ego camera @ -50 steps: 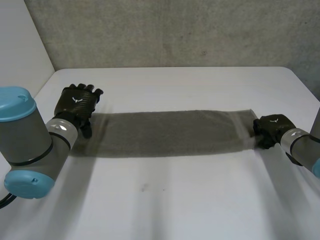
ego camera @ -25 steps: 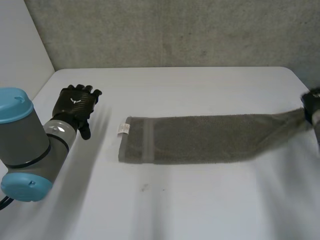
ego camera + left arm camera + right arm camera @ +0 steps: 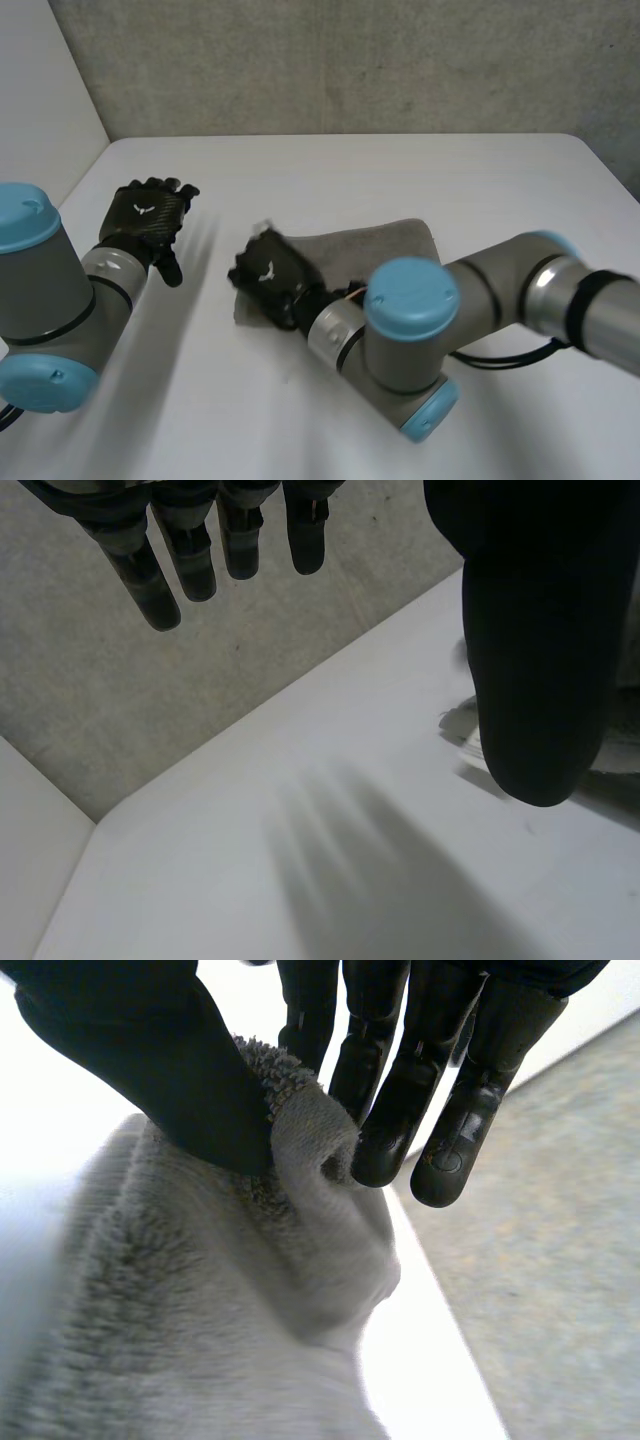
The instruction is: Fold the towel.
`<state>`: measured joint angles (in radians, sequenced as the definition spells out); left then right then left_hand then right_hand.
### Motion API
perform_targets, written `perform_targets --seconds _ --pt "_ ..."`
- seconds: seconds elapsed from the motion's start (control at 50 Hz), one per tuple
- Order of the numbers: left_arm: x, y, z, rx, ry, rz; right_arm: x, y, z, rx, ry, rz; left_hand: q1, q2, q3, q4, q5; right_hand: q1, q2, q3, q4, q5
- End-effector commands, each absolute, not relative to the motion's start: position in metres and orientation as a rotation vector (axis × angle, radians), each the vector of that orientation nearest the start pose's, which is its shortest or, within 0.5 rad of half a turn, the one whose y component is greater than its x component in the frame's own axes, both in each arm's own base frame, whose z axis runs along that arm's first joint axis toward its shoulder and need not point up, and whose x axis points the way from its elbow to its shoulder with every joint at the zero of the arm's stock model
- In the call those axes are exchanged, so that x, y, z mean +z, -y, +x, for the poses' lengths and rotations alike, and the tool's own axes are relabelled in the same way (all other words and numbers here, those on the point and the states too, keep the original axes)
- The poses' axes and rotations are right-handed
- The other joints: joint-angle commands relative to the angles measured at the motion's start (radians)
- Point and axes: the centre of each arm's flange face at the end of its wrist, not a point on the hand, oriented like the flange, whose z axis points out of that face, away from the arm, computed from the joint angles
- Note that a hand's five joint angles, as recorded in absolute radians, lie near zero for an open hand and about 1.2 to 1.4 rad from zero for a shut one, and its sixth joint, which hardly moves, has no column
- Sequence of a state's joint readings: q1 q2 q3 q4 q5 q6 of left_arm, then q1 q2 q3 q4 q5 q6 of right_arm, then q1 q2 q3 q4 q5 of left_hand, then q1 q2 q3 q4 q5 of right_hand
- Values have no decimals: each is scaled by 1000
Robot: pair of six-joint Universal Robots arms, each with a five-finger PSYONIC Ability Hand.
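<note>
Plainly, the right hand (image 3: 268,280) pinches 1 end of the towel (image 3: 372,242) between thumb and fingers; we see the rest lying on the table (image 3: 400,170) toward its 2 o'clock. At 9 o'clock, well apart, the left hand (image 3: 150,215) hovers, fingers straight. The towel's white tag (image 3: 262,227) is unreadable.

Your left hand (image 3: 148,218) hangs with its fingers straight; your right arm reaches across, its hand (image 3: 268,280) pinching the towel (image 3: 385,245).
</note>
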<state>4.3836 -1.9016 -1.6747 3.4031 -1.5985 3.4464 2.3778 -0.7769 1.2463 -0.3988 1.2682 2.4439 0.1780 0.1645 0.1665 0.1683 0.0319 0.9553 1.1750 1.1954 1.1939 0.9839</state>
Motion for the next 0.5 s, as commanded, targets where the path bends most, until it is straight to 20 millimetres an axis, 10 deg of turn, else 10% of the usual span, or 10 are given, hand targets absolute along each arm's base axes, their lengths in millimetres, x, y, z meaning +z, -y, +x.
perform_targets --seconds 0.02,0.04,0.12,0.26,0.5 --pt "191 288 -235 -2019 -2287 726 114 187 437 -1877 -1351 -1660 -3 10 8 6 -32 -436 -655 -676 -674 -639" --pt "190 287 -236 -2020 -2288 727 121 189 437 -1894 -1356 -1642 -3 10 8 6 -32 -781 -1001 -1021 -1019 -984" --pt "190 285 -238 -2026 -2288 738 154 194 431 -1965 -1373 -1561 -3 10 8 6 -32 -781 -1001 -1021 -1019 -984" --pt "201 274 -264 -2144 -2294 770 211 238 366 -1958 -1693 -1076 -3 10 8 6 -32 -781 -1001 -1021 -1019 -984" --pt "175 273 -309 -2157 -2387 864 155 265 273 -1613 -2277 -847 -3 10 8 6 -32 -771 -990 -1011 -1009 -974"
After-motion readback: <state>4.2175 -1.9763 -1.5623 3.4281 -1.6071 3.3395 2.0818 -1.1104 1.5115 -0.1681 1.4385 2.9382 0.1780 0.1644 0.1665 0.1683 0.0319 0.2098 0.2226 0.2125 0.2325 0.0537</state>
